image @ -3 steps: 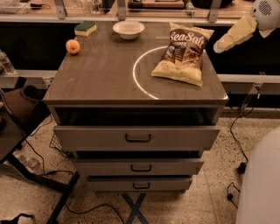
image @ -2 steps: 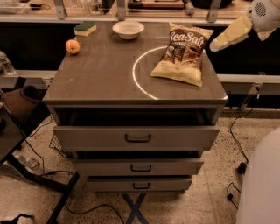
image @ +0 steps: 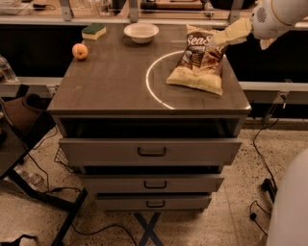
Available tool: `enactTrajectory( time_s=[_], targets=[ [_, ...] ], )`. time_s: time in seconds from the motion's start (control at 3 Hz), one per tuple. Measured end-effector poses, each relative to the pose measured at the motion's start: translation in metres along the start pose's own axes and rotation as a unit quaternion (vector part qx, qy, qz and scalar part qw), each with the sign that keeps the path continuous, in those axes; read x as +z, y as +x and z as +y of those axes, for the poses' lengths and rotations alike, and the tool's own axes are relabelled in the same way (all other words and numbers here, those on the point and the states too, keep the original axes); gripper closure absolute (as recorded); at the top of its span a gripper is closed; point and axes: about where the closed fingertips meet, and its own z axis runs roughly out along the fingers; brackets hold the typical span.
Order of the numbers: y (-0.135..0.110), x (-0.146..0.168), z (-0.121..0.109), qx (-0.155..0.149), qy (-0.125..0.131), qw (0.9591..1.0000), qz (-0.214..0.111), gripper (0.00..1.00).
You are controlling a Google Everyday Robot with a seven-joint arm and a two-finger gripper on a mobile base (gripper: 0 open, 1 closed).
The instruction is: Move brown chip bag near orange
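By one brown chip bag, jaws, one orange well apart

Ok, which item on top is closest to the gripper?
The brown chip bag; the gripper is at its top right corner. The bowl, sponge and orange lie farther left.

Gripper: pale cream-yellow, long tapering wedge, matte finish. It sits at 1 o'clock in the view.

Wrist housing behind it: glossy white, rounded and bulbous. A small round patch of dotted perforations shows on its near face.

Short cream tab under the housing, same tint as the gripper.

Large smooth white curved shell at the 4 o'clock edge, no markings visible.
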Motion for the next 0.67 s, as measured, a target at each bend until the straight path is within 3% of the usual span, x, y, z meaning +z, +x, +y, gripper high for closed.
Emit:
enactTrajectory(
  time_s=[0.33,0.67],
  targets=[
    [-0.024,0.019,0.019,0.0,-0.031,0.998,-0.056,0.0],
    [-0.04,0.046,0.032,-0.019,-0.032,0.995,-0.092,0.0]
  ],
)
